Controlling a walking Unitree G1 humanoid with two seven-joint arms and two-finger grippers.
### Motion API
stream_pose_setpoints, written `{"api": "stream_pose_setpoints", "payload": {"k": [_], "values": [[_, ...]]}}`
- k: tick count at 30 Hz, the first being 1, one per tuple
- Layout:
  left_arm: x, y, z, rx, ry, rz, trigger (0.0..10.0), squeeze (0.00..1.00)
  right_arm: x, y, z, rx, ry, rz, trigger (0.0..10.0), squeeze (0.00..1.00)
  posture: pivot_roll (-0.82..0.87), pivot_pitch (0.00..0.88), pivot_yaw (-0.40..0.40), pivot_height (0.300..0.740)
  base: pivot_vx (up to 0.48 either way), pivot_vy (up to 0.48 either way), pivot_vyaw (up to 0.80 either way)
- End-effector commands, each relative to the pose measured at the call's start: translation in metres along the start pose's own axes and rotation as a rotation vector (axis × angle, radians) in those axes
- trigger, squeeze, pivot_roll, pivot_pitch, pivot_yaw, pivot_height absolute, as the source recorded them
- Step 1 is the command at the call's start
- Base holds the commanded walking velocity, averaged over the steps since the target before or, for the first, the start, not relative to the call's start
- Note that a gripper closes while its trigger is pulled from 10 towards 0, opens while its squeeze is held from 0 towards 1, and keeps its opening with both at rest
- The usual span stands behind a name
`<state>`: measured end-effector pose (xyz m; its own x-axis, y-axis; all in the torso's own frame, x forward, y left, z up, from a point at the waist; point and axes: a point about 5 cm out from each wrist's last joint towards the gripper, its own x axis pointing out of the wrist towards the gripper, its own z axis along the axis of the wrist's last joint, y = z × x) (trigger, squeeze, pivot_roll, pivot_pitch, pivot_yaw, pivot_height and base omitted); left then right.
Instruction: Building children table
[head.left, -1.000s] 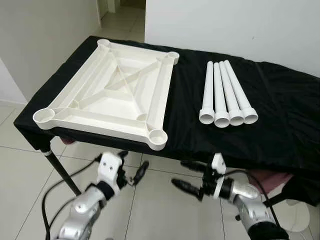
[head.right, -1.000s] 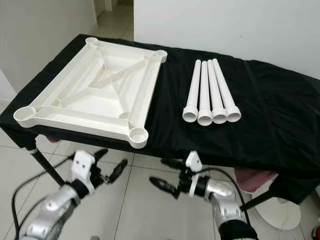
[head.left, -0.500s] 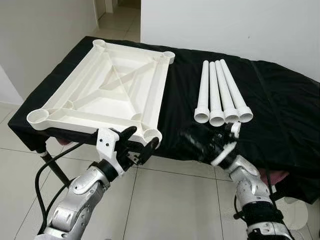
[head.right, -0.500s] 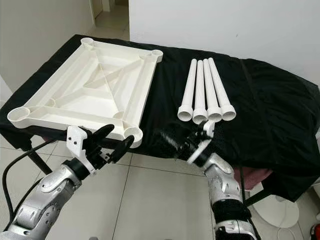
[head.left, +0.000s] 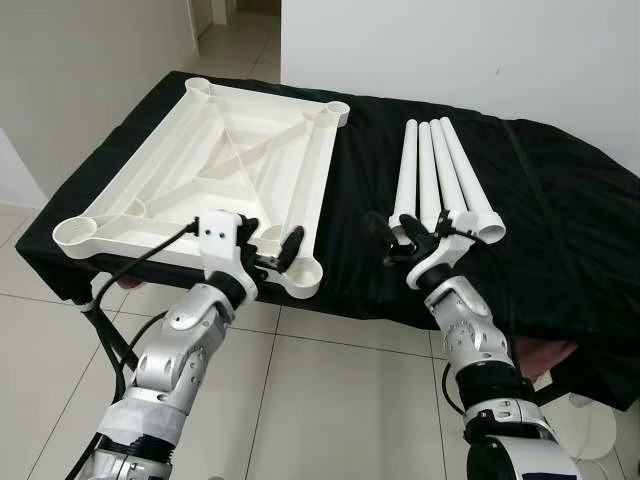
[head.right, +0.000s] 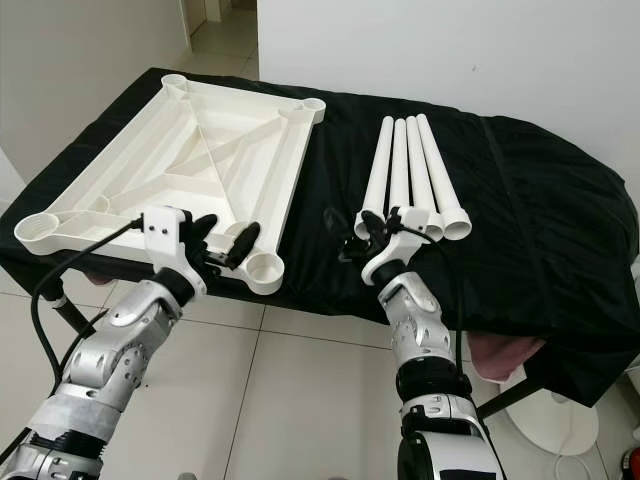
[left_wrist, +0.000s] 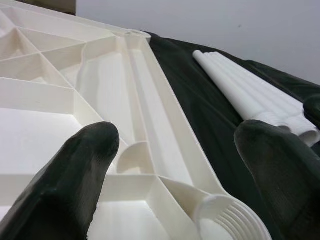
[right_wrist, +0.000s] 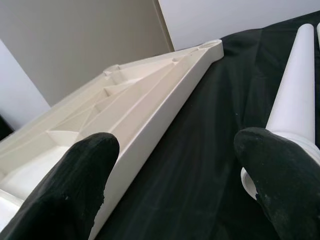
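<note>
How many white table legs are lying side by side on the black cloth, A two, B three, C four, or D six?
C: four white table legs lie side by side on the black cloth, right of the upturned tabletop.

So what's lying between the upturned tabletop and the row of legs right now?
Just bare black cloth between the tabletop and the four legs, clear in both eye views. The open right gripper hovers over the near end of that gap.
</note>
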<state>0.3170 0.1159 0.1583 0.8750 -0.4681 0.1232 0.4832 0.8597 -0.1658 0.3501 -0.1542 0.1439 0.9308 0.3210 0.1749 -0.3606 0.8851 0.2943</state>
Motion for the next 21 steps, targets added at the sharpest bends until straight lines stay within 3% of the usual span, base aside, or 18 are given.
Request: {"api": "stream_pose_setpoints", "payload": {"k": [1, 3, 4, 5, 7, 15, 18, 19, 21], "values": [[0.006, 0.002, 0.004, 0.033, -0.02, 0.005, 10.0, 0.0, 0.004, 0.002, 0.004, -0.088, 0.008, -0.012, 10.0, 0.0, -0.01, 0.0, -0.049, 0.74, 0.0, 0.0, 0.0], [0.006, 0.002, 0.004, 0.033, -0.02, 0.005, 10.0, 0.0, 0.004, 0.002, 0.004, -0.088, 0.008, -0.012, 10.0, 0.0, -0.01, 0.0, -0.049, 0.74, 0.0, 0.0, 0.0], [0.01, 0.005, 0.008, 0.056, -0.032, 0.018, 10.0, 0.0, 0.005, 0.005, 0.009, -0.181, -0.017, -0.017, 10.0, 0.0, -0.02, 0.0, -0.041, 0.74, 0.0, 0.0, 0.0], [0.01, 0.005, 0.008, 0.056, -0.032, 0.018, 10.0, 0.0, 0.005, 0.005, 0.009, -0.181, -0.017, -0.017, 10.0, 0.0, -0.02, 0.0, -0.041, 0.74, 0.0, 0.0, 0.0], [0.013, 0.009, 0.012, 0.08, -0.049, 0.046, 10.0, 0.0, 0.004, 0.009, 0.016, -0.27, -0.084, -0.039, 10.0, 0.0, -0.03, 0.0, -0.029, 0.74, 0.0, 0.0, 0.0], [0.008, 0.011, 0.016, 0.123, -0.062, 0.098, 10.0, 0.0, -0.006, 0.01, 0.018, -0.313, -0.156, -0.116, 10.0, 0.0, -0.02, 0.0, -0.023, 0.74, 0.0, 0.0, 0.0], [-0.002, 0.012, 0.014, 0.132, -0.068, 0.141, 10.0, 0.0, -0.02, 0.01, 0.018, -0.337, -0.204, -0.166, 10.0, 0.0, -0.02, 0.0, -0.021, 0.74, 0.0, 0.0, 0.0], [-0.009, 0.013, 0.01, 0.128, -0.068, 0.167, 10.0, 0.0, -0.028, 0.01, 0.017, -0.328, -0.23, -0.161, 10.0, 0.09, -0.02, 0.0, -0.024, 0.74, 0.0, 0.0, 0.0], [-0.009, 0.013, 0.01, 0.128, -0.068, 0.167, 10.0, 0.0, -0.028, 0.01, 0.017, -0.328, -0.23, -0.161, 10.0, 0.09, -0.02, 0.0, -0.024, 0.74, 0.0, 0.0, 0.0]]}}
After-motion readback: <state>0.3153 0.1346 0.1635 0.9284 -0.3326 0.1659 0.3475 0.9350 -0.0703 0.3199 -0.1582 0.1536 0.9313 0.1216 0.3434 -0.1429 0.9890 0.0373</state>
